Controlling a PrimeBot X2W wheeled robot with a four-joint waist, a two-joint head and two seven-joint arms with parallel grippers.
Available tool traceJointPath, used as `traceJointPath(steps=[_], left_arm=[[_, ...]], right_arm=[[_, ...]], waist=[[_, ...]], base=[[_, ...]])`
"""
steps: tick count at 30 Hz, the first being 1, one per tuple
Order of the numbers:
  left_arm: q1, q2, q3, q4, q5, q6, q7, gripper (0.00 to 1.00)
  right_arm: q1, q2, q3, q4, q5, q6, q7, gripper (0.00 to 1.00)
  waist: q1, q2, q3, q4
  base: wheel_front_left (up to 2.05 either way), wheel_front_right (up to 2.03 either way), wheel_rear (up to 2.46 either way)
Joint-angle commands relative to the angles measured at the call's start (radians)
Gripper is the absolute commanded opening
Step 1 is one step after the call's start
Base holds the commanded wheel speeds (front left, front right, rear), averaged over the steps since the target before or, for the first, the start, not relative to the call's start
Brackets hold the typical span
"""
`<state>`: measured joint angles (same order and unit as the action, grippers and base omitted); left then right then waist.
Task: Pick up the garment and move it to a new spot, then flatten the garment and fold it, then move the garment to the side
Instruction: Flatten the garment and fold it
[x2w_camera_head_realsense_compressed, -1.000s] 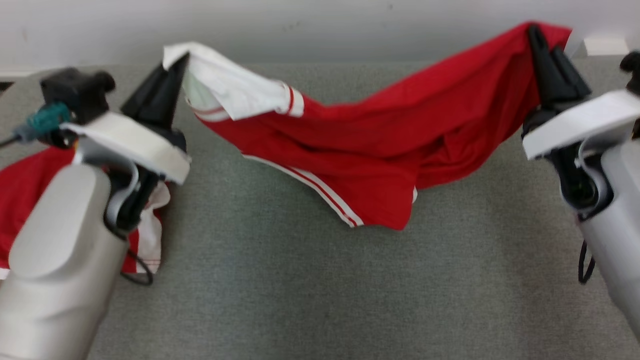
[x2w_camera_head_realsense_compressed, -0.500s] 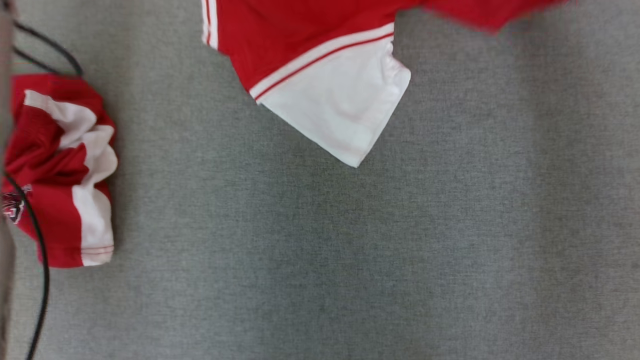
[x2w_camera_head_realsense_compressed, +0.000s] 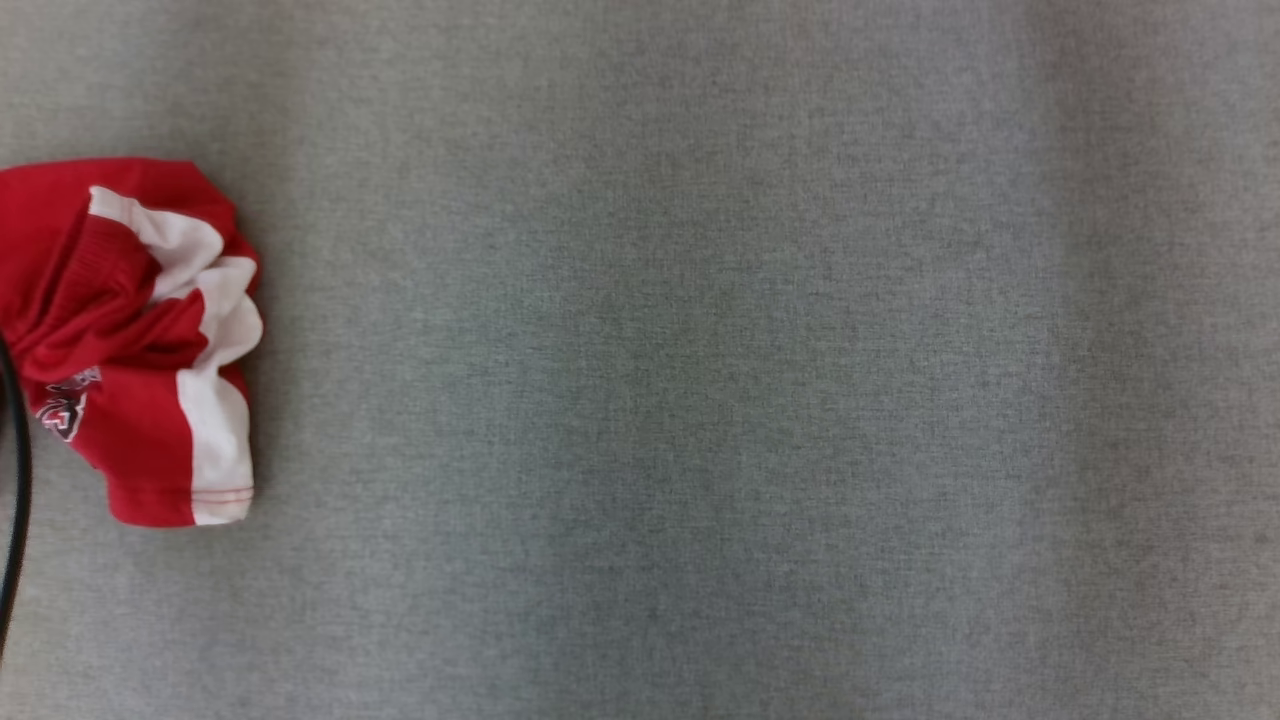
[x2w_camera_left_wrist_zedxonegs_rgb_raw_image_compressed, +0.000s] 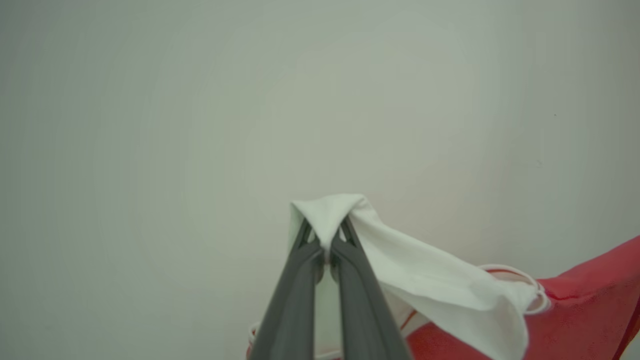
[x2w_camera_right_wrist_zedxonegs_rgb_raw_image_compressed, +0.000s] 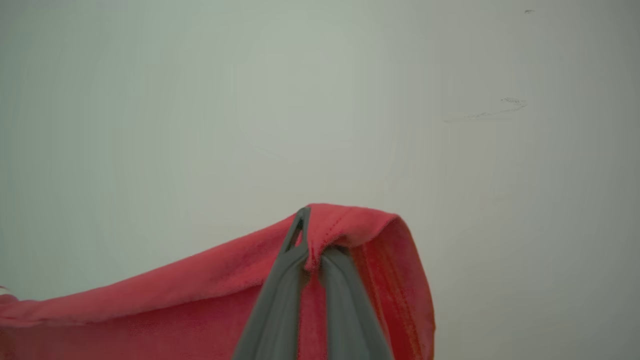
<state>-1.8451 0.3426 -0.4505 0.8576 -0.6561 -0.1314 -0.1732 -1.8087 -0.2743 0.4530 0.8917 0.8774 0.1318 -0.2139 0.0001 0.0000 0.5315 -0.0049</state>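
Red-and-white jersey garment (x2w_camera_left_wrist_zedxonegs_rgb_raw_image_compressed: 440, 290) hangs aloft, lower right of the left wrist view. The left gripper (x2w_camera_left_wrist_zedxonegs_rgb_raw_image_compressed: 324, 236) pinches its white corner and the right gripper (x2w_camera_right_wrist_zedxonegs_rgb_raw_image_compressed: 315, 245) its red edge. Probably mid-carry. Next, lower it spread onto the grey felt tabletop (x2w_camera_head_realsense_compressed: 700, 400), clear of the crumpled red-and-white bundle (x2w_camera_head_realsense_compressed: 130, 340) at left.

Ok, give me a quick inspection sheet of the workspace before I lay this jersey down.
Surface: grey fabric-covered tabletop, flat and even.
Job's things: red and white jersey, held up between both tools in front of the wall.
Clutter: second red and white garment, crumpled at the left edge of the head view.
Tools: left tool shut on the jersey's white corner; right tool shut on its red edge.
Cables: one black cable at the left edge, by the crumpled garment.
Surroundings: pale wall with a faint scuff mark.
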Motion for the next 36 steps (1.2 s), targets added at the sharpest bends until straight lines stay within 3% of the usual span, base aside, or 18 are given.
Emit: traceJointPath(steps=[1, 9, 20, 26, 32, 36], left_arm=[[0.006, -0.005, -0.013, 0.010, -0.034, 0.002, 0.015, 0.00], [0.203, -0.005, -0.150, 0.018, -0.124, 0.002, 0.119, 0.00], [0.560, 0.098, -0.374, -0.120, -0.292, 0.002, 0.303, 0.00], [0.731, 0.173, -0.478, -0.257, -0.406, 0.002, 0.530, 0.00], [0.881, 0.300, -0.586, -0.478, -0.510, 0.005, 0.820, 0.00], [0.960, 0.385, -0.617, -0.653, -0.593, 0.045, 0.960, 0.00]], right_arm=[[0.010, -0.004, 0.020, 0.008, 0.008, -0.002, 0.009, 0.00], [0.239, -0.006, 0.132, 0.003, 0.054, -0.003, 0.062, 0.00], [0.604, -0.075, 0.312, -0.122, 0.200, -0.003, 0.180, 0.00], [0.788, -0.147, 0.431, -0.215, 0.296, -0.002, 0.292, 0.00], [0.948, -0.233, 0.533, -0.318, 0.382, -0.003, 0.413, 0.00], [1.028, -0.304, 0.595, -0.416, 0.434, -0.002, 0.522, 0.00]], waist=[[-0.0001, 0.0000, -0.021, 0.006], [-0.0001, 0.0000, -0.085, 0.011], [-0.0001, 0.0000, -0.268, 0.002], [-0.0001, 0.0000, -0.392, 0.009], [-0.0001, 0.0000, -0.509, 0.013], [-0.0001, 0.0000, -0.551, 0.012]], base=[[0.00, 0.00, 0.00], [0.00, 0.00, 0.00], [0.00, 0.00, 0.00], [0.00, 0.00, 0.00], [0.00, 0.00, 0.00], [0.00, 0.00, 0.00]])
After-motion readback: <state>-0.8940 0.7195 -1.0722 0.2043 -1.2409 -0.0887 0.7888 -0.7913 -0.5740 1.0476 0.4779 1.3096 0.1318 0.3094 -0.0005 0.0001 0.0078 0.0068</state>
